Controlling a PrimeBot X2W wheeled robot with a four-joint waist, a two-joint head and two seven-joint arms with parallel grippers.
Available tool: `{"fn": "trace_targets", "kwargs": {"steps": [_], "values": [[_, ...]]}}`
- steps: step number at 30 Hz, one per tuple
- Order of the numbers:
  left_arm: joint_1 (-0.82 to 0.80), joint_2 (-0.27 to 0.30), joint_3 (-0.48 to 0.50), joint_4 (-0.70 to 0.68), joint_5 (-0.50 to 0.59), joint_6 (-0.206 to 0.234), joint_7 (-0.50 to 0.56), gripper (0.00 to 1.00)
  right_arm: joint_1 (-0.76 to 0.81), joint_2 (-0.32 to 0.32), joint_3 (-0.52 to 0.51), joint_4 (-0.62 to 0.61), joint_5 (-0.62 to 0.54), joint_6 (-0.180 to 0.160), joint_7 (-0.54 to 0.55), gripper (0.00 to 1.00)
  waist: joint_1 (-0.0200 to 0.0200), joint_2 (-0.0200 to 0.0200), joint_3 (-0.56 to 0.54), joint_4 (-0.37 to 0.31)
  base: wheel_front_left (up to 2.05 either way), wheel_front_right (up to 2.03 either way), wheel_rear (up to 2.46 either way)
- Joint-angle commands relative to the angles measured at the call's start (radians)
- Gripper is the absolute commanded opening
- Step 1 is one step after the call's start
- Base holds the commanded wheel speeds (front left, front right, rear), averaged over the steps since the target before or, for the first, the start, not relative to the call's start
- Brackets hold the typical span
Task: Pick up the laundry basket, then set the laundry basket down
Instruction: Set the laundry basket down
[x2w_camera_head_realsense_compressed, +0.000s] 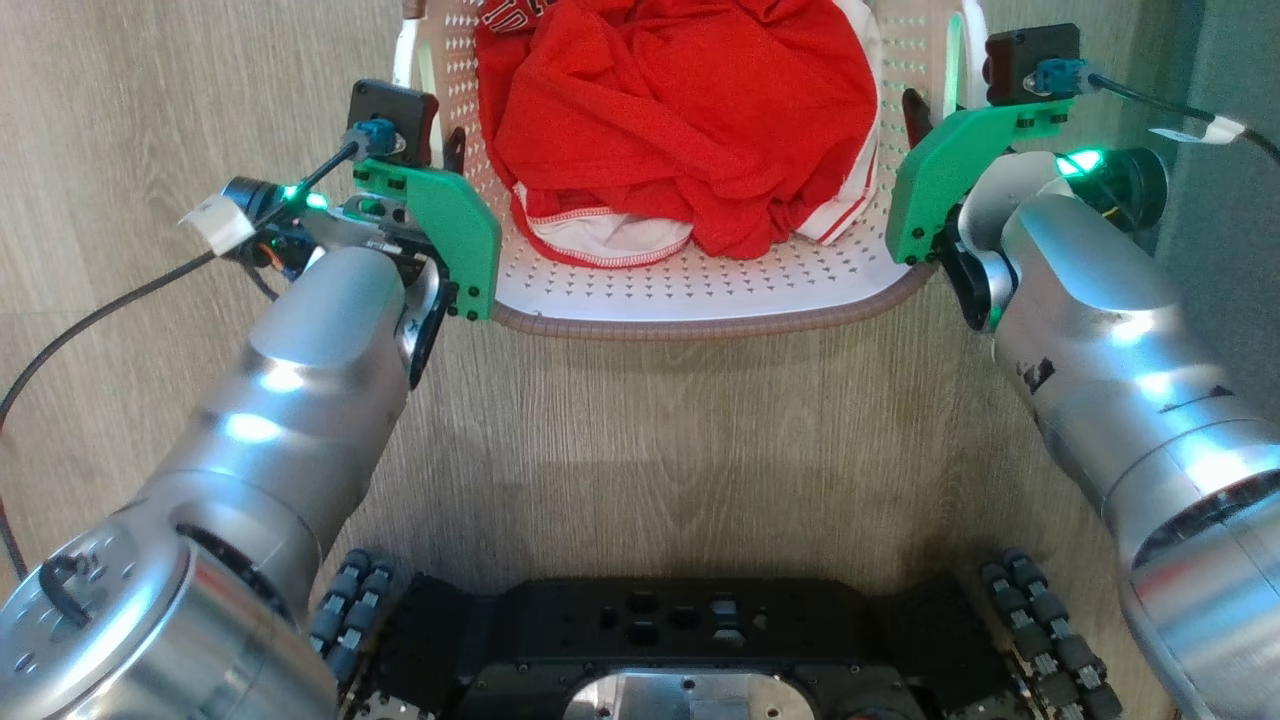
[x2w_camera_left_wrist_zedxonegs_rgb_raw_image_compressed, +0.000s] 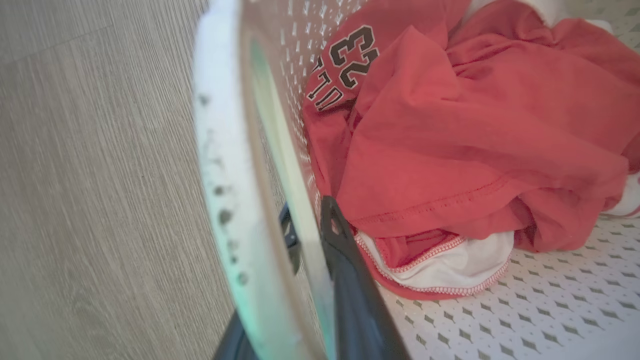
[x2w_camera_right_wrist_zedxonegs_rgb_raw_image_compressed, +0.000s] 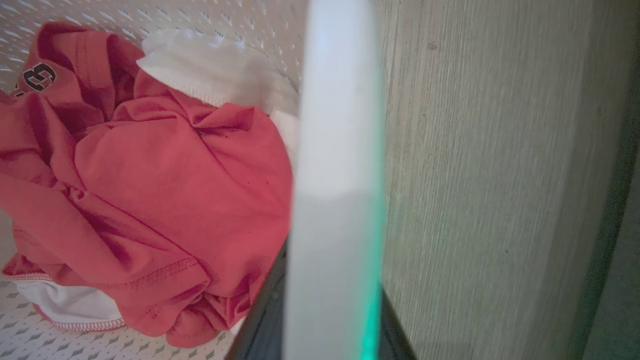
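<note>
Laundry basket (x2w_camera_head_realsense_compressed: 700, 285) at top centre over wood floor (x2w_camera_head_realsense_compressed: 640, 440), its brown rim (x2w_camera_head_realsense_compressed: 700, 326) nearest the robot. Red and white clothes (x2w_camera_head_realsense_compressed: 680, 110) heaped inside. Left tool (x2w_camera_head_realsense_compressed: 452, 150) at the basket's left handle, right tool (x2w_camera_head_realsense_compressed: 916, 115) at its right handle; one dark finger of each shows against the wall. Grip hidden by green brackets (x2w_camera_head_realsense_compressed: 455, 235). Black wheeled base (x2w_camera_head_realsense_compressed: 680, 620) at bottom.
</note>
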Motion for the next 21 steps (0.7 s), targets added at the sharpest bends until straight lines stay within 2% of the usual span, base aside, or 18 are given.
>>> {"fn": "trace_targets", "kwargs": {"steps": [1,4,6,7,8,9,10,13,14,15,17,18,21], "values": [[-0.01,0.03,-0.007,-0.005,0.003,-0.001,-0.009,0.0,0.03,0.006,0.027,0.003,-0.021,-0.002,0.001,0.0,0.0,0.0,0.0,0.0,0.0,0.0,0.0],[-0.01,0.03,-0.011,-0.007,-0.003,0.0,-0.008,0.0,0.03,0.006,0.034,0.003,-0.018,-0.002,0.0,0.02,0.0,0.0,-0.001,0.0,0.0,0.0,0.0],[-0.011,0.03,-0.012,-0.007,-0.008,0.002,-0.008,0.0,0.03,0.006,0.038,0.003,-0.015,-0.002,-0.003,0.2,0.0,0.0,-0.003,0.0,0.0,0.0,0.0],[-0.011,0.03,-0.013,-0.007,-0.011,0.004,-0.008,0.05,0.03,0.006,0.04,0.003,-0.014,-0.002,-0.003,0.28,0.0,0.0,-0.005,0.0,0.0,0.0,0.0],[-0.011,0.03,-0.013,-0.007,-0.013,0.005,-0.007,0.2,0.031,0.006,0.042,0.002,-0.012,-0.002,-0.004,0.36,0.0,0.0,-0.006,-0.001,0.0,0.0,0.0],[-0.011,0.03,-0.014,-0.007,-0.015,0.007,-0.007,0.31,0.031,0.006,0.045,-0.001,-0.01,-0.002,-0.004,0.45,0.0,0.0,-0.007,-0.001,0.0,0.0,0.0],[-0.01,0.03,-0.014,-0.006,-0.019,0.01,-0.005,0.38,0.031,0.006,0.048,-0.003,-0.008,-0.002,-0.004,0.49,0.0,0.0,-0.009,-0.001,0.0,0.0,0.0],[-0.007,0.03,-0.011,-0.005,-0.031,0.018,0.002,0.48,0.03,0.006,0.055,-0.007,-0.001,-0.002,-0.003,0.86,0.0,0.0,-0.013,-0.002,0.0,0.0,0.0],[-0.005,0.03,-0.01,-0.004,-0.034,0.02,0.005,0.56,0.03,0.006,0.057,-0.008,0.001,-0.002,-0.004,1.0,0.0,0.0,-0.014,-0.002,0.0,0.0,0.0],[-0.004,0.03,-0.01,-0.003,-0.037,0.021,0.006,0.73,0.029,0.006,0.059,-0.009,0.002,-0.002,-0.005,1.0,0.0,0.0,-0.015,-0.003,0.0,0.0,0.0],[-0.003,0.03,-0.009,-0.002,-0.042,0.023,0.005,0.96,0.026,0.006,0.064,-0.009,0.005,-0.002,-0.009,1.0,0.0,0.0,-0.018,-0.003,0.0,0.0,0.0],[-0.002,0.03,-0.009,-0.002,-0.044,0.024,0.004,1.0,0.025,0.006,0.066,-0.009,0.006,-0.002,-0.011,1.0,0.0,0.0,-0.02,-0.004,0.0,0.0,0.0],[0.002,0.03,-0.009,0.0,-0.048,0.028,0.0,1.0,0.021,0.006,0.073,-0.013,0.009,-0.002,-0.019,1.0,0.0,0.0,-0.031,-0.005,0.0,0.0,0.0]]}}
